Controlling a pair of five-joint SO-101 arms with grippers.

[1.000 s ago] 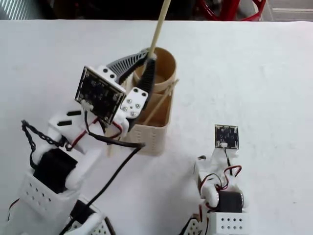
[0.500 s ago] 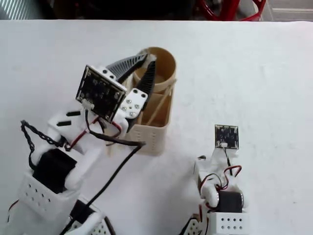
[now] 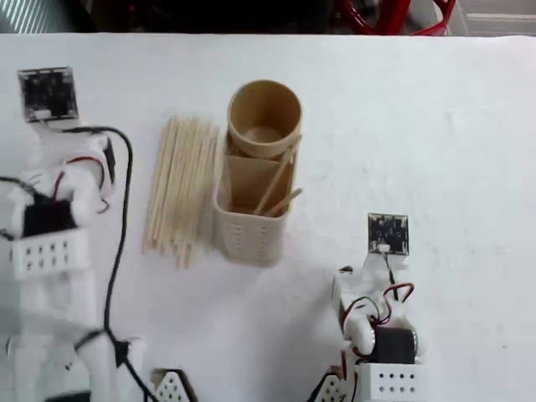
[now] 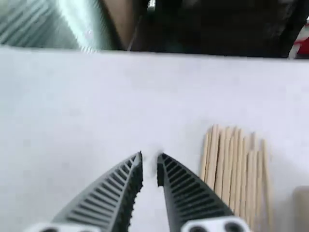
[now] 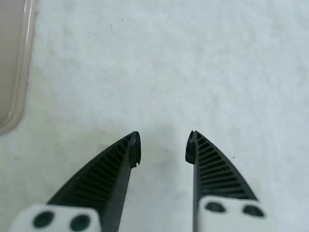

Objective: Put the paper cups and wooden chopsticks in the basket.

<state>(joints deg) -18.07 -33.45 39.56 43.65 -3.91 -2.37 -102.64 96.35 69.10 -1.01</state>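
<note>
Your left gripper (image 4: pixel 149 162) hangs over bare table (image 3: pixel 435 126) on the far left side. Its jaws are only a narrow slit apart w/ nothing between them. In the high view the left arm (image 3: pixel 50 226) sits along the table's left edge, well apart from the basket (image 3: pixel 249 230).

Your right gripper (image 5: pixel 163 142) is low over the tabletop, jaws partly open and empty. A corner of the basket's rim shows off to one side of it, not touching. The right arm (image 3: pixel 378 335) sits at the near edge, to the right of the basket.

Task items:
- The paper cup (image 3: pixel 264 117) stands upright in the far end of the basket, mouth up. It looks like one cup, tho nested ones can't be ruled out from this angle.
- A couple of leaning chopsticks (image 3: pixel 276 191) rest diagonally in the part of the basket nearer the arms, tips poking over the rim on the right side.
- The loose bundle of wooden chopsticks (image 3: pixel 180 188) lies flat on the table just beside the basket, btw. it and the left arm. The sticks are roughly parallel and run away from the arms. In the left wrist view the bundle is near the gripper, off to one jaw's side, not touching it.
</note>
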